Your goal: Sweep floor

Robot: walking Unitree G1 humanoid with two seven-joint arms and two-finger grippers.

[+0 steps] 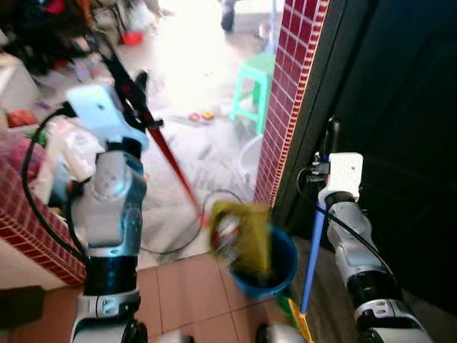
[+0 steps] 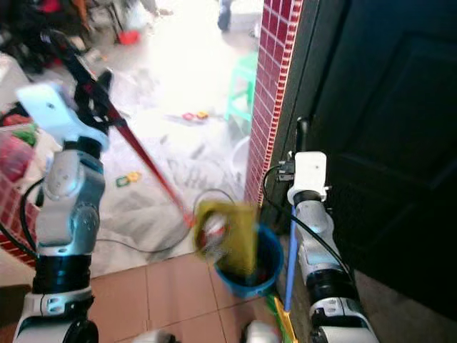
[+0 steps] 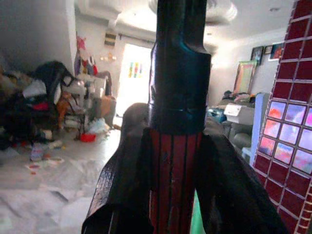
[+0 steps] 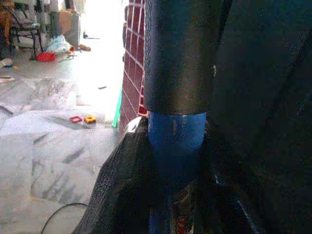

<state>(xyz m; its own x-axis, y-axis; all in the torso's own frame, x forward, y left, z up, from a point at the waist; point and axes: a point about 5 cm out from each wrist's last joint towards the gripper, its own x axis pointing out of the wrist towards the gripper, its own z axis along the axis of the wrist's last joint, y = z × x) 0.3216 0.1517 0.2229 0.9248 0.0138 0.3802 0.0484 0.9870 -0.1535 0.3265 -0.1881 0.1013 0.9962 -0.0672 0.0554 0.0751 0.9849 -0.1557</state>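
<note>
My left gripper [image 1: 136,107] is shut on the black-topped red handle of a dustpan [image 1: 171,161], held high at the left. The handle slants down to the blurred yellow dustpan, which hangs over a blue bucket [image 1: 284,266] on the tiles. My right gripper [image 1: 330,146] is shut on the broom's upright blue handle [image 1: 313,250], just under its black end grip. In the left wrist view the red handle [image 3: 173,170] runs between the fingers [image 3: 122,185]. The right wrist view has the blue handle [image 4: 175,141] pressed between black fingers [image 4: 122,185].
A red-tiled pillar [image 1: 289,100] and a dark door [image 1: 400,143] stand close on the right. A green stool [image 1: 253,86] and a white basin [image 1: 250,161] sit beyond the pillar. A black cable [image 1: 178,236] loops on the floor. Low red-tiled wall [image 1: 28,214] at left; small toys [image 1: 200,116] on the marble.
</note>
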